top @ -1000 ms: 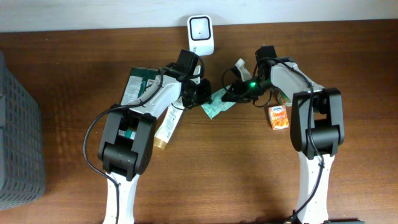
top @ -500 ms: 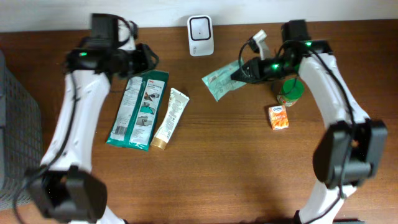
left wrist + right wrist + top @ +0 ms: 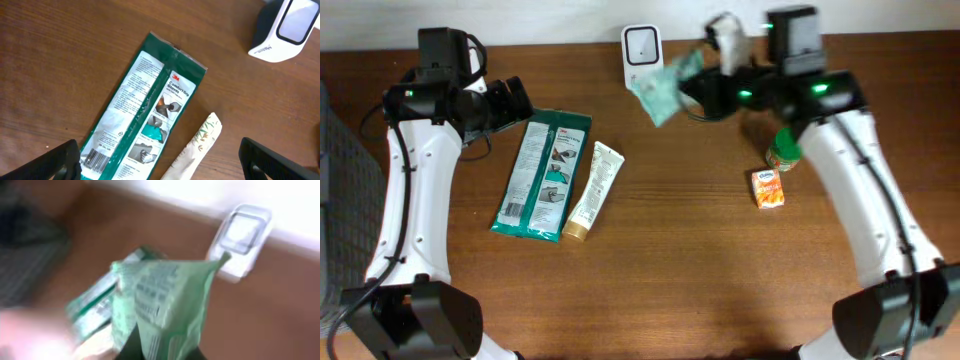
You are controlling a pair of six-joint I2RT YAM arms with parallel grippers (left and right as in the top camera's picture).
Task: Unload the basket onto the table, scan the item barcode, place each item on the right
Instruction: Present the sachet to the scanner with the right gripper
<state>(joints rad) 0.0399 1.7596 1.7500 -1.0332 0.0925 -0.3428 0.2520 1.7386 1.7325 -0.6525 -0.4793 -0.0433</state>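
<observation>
**Presenting the item to the reader; overhead and both wrist views.** My right end effector (image 3: 695,90) is clamped on one edge of the pale green, flat foil sachet (image 3: 663,87). It holds the sachet off the brown wooden surface (image 3: 670,270), just beside the white, upright barcode scanner (image 3: 643,45) at the far edge.

In the right wrist view the sachet (image 3: 160,305) is blurred. A printed face is turned toward the camera, with the scanner (image 3: 242,235) beyond it. I cannot tell which face carries the barcode.

To do this step well, I judge that I should:
- bring the sachet square to the scanner's window, with the code facing it;
- hold it flat and unmoving there;
- roll the wrist slowly if no read comes.

The thin film may curl or glare, so a slight tilt could help. The grip belongs at the edge, where the fingers cannot cover the code.

My left end effector (image 3: 512,100) stands spread wide and holds nothing, just left of the long, dark green glove packet (image 3: 542,175). A cream squeeze tube (image 3: 590,190) lies beside that packet. I would leave this arm there, well apart from the scanner.
</observation>
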